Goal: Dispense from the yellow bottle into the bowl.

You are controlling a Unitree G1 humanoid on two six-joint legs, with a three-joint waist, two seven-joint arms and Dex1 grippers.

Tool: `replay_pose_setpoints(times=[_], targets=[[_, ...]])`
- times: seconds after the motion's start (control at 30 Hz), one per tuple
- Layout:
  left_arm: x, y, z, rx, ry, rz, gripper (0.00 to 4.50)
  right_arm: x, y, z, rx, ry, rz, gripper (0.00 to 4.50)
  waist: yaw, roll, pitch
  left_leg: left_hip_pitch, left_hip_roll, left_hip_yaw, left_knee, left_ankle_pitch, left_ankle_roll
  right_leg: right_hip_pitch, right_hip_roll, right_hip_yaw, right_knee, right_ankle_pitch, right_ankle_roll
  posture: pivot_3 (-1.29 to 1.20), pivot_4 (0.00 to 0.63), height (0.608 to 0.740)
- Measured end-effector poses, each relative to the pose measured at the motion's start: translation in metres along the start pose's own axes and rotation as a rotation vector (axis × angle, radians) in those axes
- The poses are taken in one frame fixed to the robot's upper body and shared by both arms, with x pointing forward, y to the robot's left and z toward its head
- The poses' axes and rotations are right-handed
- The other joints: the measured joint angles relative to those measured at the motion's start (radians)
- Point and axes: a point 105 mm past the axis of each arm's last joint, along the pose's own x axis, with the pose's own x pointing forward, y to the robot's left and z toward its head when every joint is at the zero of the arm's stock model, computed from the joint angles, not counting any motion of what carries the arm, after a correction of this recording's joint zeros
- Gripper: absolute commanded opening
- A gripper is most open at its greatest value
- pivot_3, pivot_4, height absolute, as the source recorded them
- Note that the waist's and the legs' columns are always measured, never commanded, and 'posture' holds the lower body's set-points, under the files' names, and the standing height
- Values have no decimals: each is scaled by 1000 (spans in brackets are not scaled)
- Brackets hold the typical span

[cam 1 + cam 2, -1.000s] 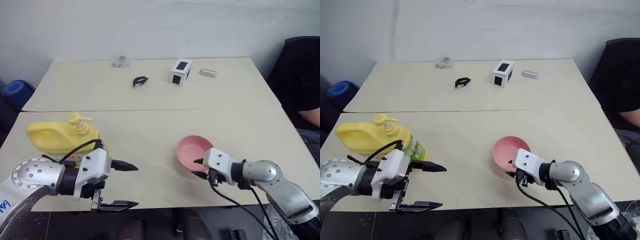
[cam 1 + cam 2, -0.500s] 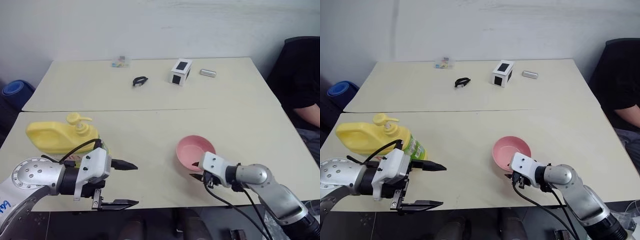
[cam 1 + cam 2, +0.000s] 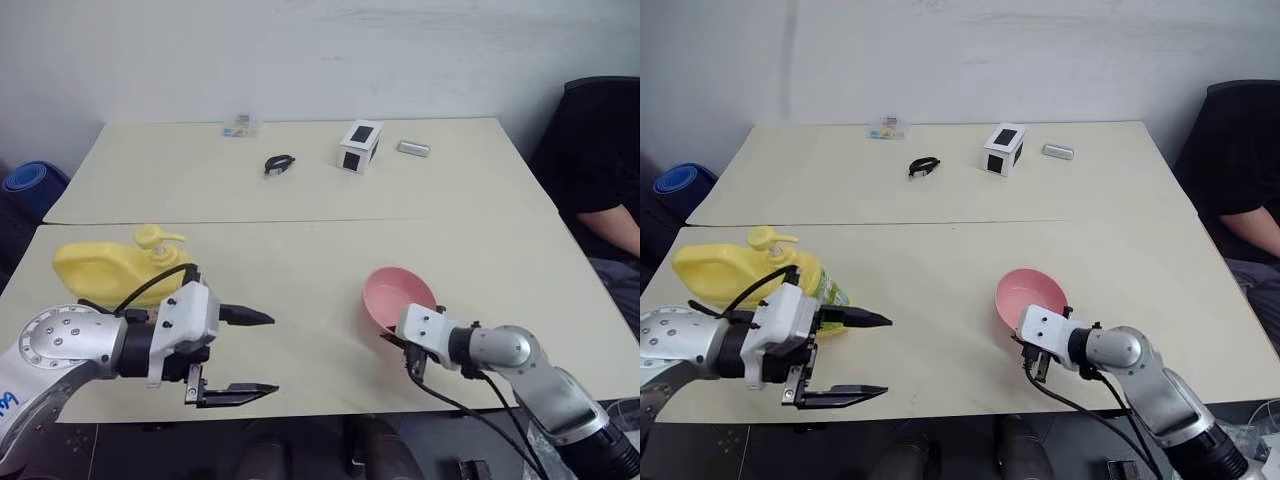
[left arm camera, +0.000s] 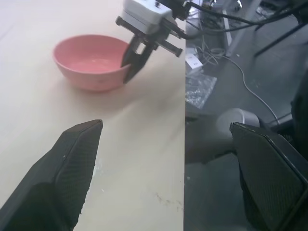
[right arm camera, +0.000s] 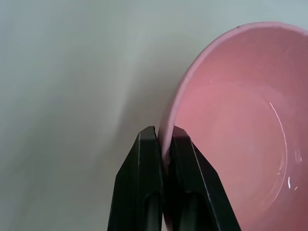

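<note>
Right now my right gripper (image 5: 163, 144) is pinching the bowl (image 3: 400, 297) rim at lower right of the head view; my left gripper (image 3: 245, 352) is gaping empty, the yellow bottle (image 3: 115, 268) standing just behind it at left, far from the bowl.

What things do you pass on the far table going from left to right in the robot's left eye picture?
Small packet → black cable → white box → small silvery thing.
</note>
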Motion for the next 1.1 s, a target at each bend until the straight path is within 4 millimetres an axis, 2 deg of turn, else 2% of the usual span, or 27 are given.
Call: replay_pose_setpoints(times=[0.07,0.17,0.23,0.3,0.47,0.53,0.57,0.6,0.67,0.73,0.83,0.9,1.1], targets=[[-6,6,11,-4,-37,39,4500,-5,-11,14,-72,-10,40,10,-3,-1,1,0,0,1,1,0,0,-1,0,1,2,0,0,0,150,740],[-24,19,39,16,-116,126,4500,-18,-38,50,-286,-18,120,10,-10,0,3,-2,0,1,4,0,0,-5,0,1,6,0,-1,0,150,740],[-37,26,59,37,-170,196,4500,-22,-55,68,-338,-25,153,10,-13,-1,3,-2,1,0,4,0,0,-5,0,1,7,0,-1,0,150,740],[-48,30,74,50,-213,261,4500,-16,-61,87,-336,-68,199,10,-22,-1,3,-2,1,0,4,0,0,-6,-2,1,8,1,-2,0,150,740],[-80,35,93,23,-290,405,3316,0,-56,137,-378,-166,377,0,-29,-1,4,-4,2,-1,4,-2,-5,-14,-2,4,15,-1,-6,0,150,740],[-97,37,95,15,-298,485,2721,4,-57,158,-412,-197,419,0,-29,-1,4,-4,3,-2,3,-3,-7,-15,-1,2,15,-3,-8,0,150,740],[-102,37,96,14,-297,517,2329,5,-57,164,-434,-207,431,0,-26,-1,4,-4,3,-2,2,-4,-8,-15,-2,1,15,-3,-9,0,150,740],[-104,37,96,14,-296,525,2119,5,-57,165,-438,-208,434,0,-22,-1,4,-4,3,-3,1,-4,-8,-15,-2,0,15,-4,-9,0,150,740],[-113,38,90,-7,-281,572,1561,13,-54,172,-461,-218,476,0,-22,-1,4,-4,3,-4,1,-4,-9,-15,-2,-1,14,-4,-9,0,150,740],[-125,41,83,-29,-257,632,875,23,-48,186,-507,-237,524,0,-30,-1,4,-4,3,-3,1,-4,-9,-16,-2,0,15,-4,-9,0,150,740],[-133,44,74,-40,-219,679,60,34,-41,206,-581,-256,564,0,-32,-1,4,-3,3,-3,-2,-3,-12,-17,-2,0,16,-5,-11,0,150,740],[-137,46,66,-57,-218,702,60,45,-33,220,-635,-257,590,0,-33,-1,3,-4,4,-3,-4,-1,-16,-20,-2,0,18,-6,-12,0,150,740],[-143,49,53,-85,-194,747,60,66,-23,239,-658,-249,619,0,-32,-3,3,-15,5,-4,-3,3,-23,-32,-2,-1,22,-7,-14,0,150,740]])
